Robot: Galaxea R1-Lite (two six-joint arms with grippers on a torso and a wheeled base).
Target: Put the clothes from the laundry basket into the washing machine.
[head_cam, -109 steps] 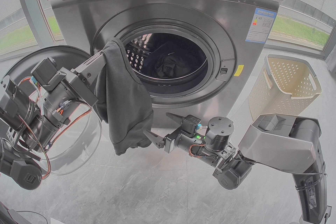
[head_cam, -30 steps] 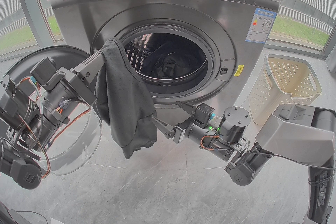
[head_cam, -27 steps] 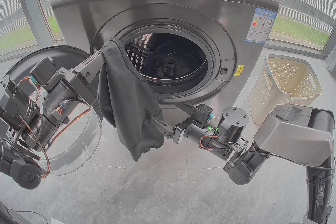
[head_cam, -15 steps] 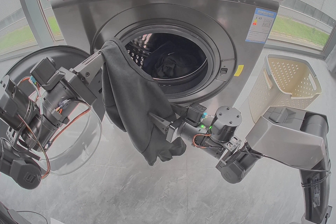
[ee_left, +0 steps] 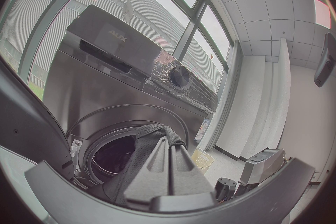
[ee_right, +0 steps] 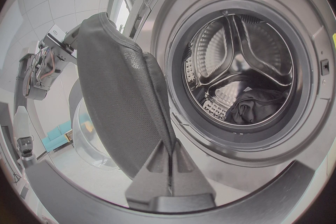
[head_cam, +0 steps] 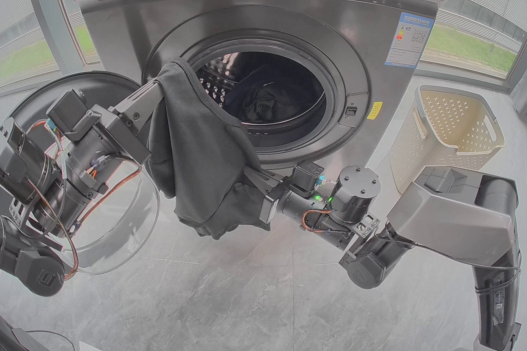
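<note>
The right gripper (ee_right: 170, 147), gaping a second ago, now pinches shut on the lower edge of the dark garment (head_cam: 197, 160) while the left gripper (ee_left: 170, 146) stays clamped on its top, so it hangs before the washing machine (head_cam: 340, 34) mouth, ready for feeding in.

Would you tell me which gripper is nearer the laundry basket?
Right. The right gripper is below the drum opening, left of the laundry basket; the left gripper is farther left.
</note>
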